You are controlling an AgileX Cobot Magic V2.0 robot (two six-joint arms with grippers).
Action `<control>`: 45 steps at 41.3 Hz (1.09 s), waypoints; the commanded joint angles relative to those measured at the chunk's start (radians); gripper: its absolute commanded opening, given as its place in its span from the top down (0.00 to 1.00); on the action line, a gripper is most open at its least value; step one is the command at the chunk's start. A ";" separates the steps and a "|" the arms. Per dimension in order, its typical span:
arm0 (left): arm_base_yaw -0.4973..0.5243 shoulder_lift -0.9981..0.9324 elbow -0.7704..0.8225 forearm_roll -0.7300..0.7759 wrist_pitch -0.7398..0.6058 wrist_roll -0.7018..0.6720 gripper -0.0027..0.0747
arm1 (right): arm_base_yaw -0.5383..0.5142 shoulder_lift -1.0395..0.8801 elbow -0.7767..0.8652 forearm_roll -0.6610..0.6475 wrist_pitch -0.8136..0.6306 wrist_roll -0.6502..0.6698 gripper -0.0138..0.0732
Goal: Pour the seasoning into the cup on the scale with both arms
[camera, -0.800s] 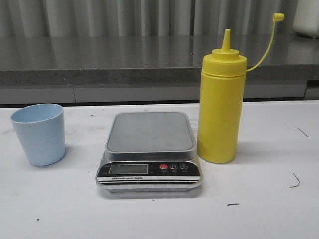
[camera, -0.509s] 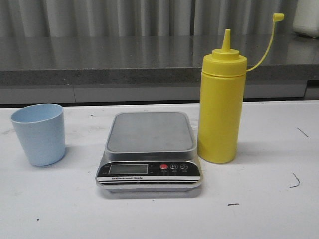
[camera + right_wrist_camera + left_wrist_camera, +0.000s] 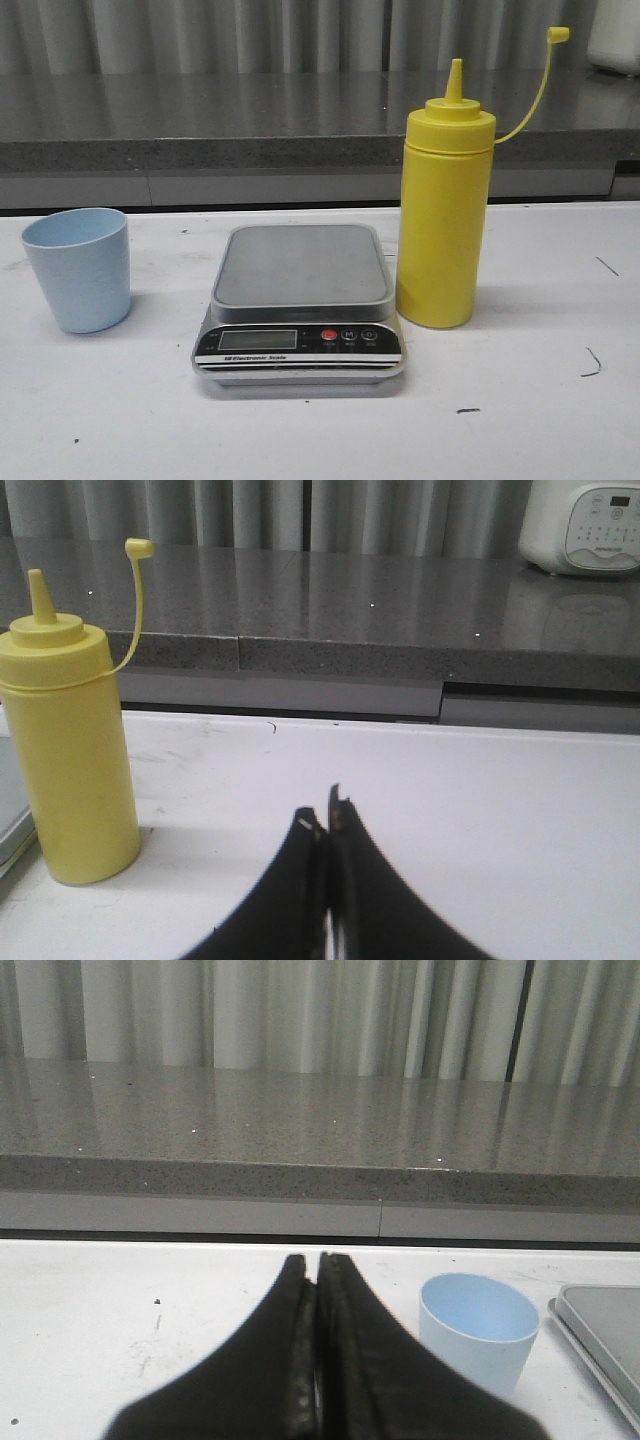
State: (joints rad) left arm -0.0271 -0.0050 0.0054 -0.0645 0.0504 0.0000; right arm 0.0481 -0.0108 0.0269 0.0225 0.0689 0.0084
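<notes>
Seasoning bottle stands upright on the white worktop, cap off on its tether, just beside the scale — whose steel platform is bare. The blue cup waits on the scale's other side (not yet on it). Left fingers and right fingers are pressed closed, holding nothing — apparently each facing its own target.

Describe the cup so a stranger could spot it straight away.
Find the kitchen scale in the middle of the white table. The cup stands upright to its left, apart from it. It is the only pale blue thing there, short, tapered and without a handle, while the yellow bottle on the other side is much taller.
</notes>
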 commanded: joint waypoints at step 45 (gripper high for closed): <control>-0.003 0.428 -0.633 -0.010 0.462 -0.015 0.99 | -0.008 0.424 -0.611 0.007 0.494 -0.001 0.98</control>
State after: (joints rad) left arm -0.0271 0.3924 -0.5915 -0.0645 0.5649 0.0000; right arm 0.0481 0.3746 -0.5548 0.0348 0.6249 0.0084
